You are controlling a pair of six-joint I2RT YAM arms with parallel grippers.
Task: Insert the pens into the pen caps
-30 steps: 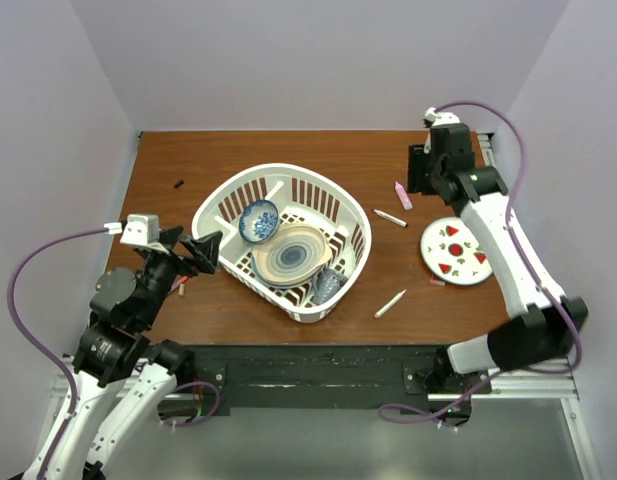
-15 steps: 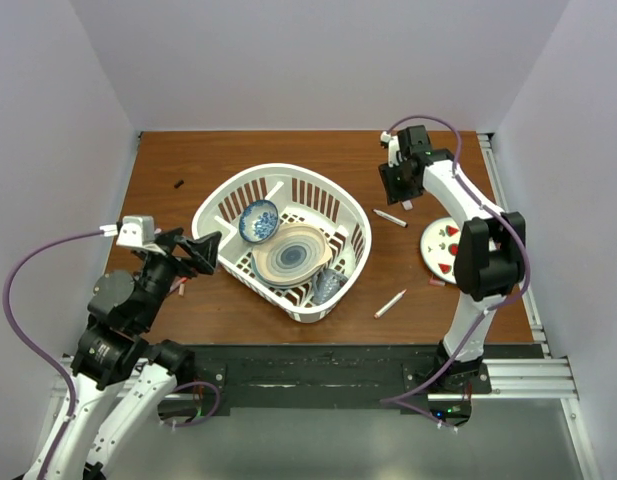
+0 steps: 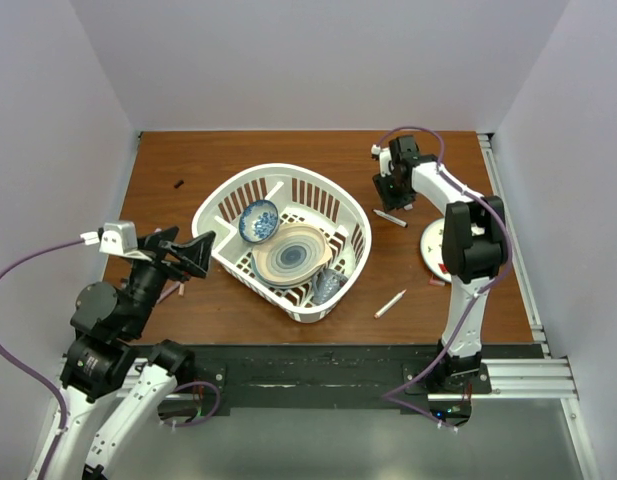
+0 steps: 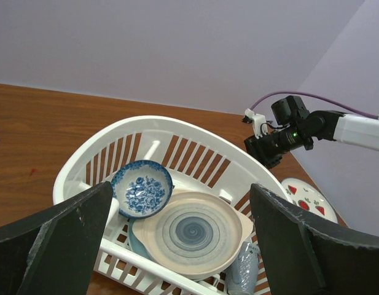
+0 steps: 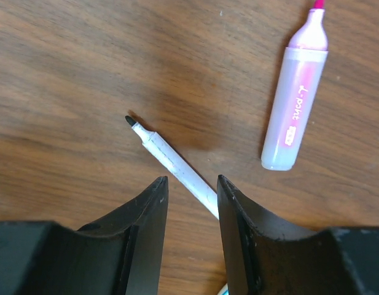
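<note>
Wooden table [image 5: 85, 61] is carrying a white pen [image 5: 174, 165]; right gripper [image 5: 191, 180] is straddling its barrel, jaws parted, not gripping; pink pen [image 5: 296, 110] is lying just beside; left gripper [image 4: 182, 187] is gaping wide, facing white basket [image 4: 177, 123].

My brown wooden table [image 3: 238, 150] bears a white slatted plastic basket [image 3: 333, 192], a round white plate [image 4: 312, 200], a black-tipped white pen [image 5: 177, 167], a second white pen [image 3: 390, 304], a pink-barrelled pen [image 5: 296, 104] and a tiny black cap [image 3: 178, 184].

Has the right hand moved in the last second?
Yes. The right hand swung left, away from the plate and toward the basket, and now sits above the white pen.
</note>
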